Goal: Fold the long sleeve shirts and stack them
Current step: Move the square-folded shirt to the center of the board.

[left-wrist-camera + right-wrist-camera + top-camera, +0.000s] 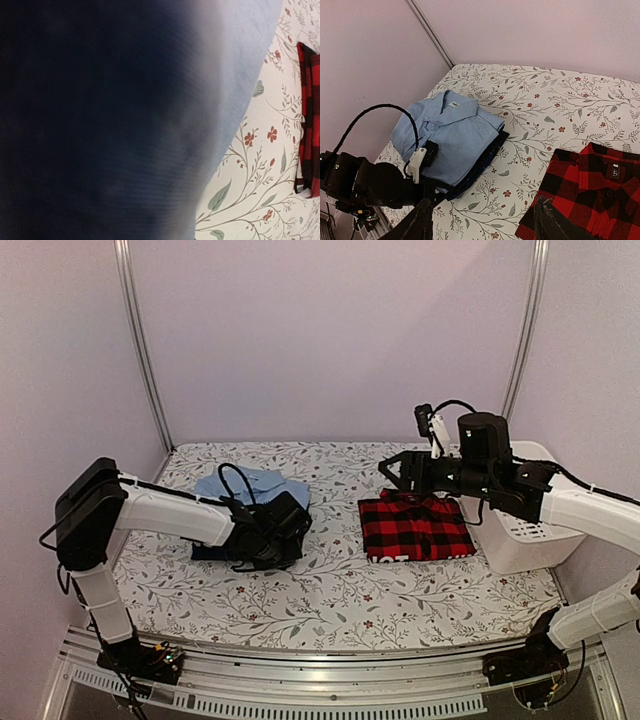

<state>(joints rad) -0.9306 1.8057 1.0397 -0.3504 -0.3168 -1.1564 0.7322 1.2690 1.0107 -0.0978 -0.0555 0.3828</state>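
Centre-left in the top view, our left gripper [275,535], clenched, covers the near edge of the light blue shirt [455,135] lying on the navy garment [495,146]. Centre-right, our right gripper [396,475] hangs released above the flannel shirt [415,530], white basket [515,540] just beside.

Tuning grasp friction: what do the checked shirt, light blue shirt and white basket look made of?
Checked shirt: soft matte woven cloth, probably flannel; no sheen, limp folds.
Light blue shirt: thin smooth weave, likely cotton; crisp collar and creases.
White basket: rigid plastic, it seems; smooth moulded walls.
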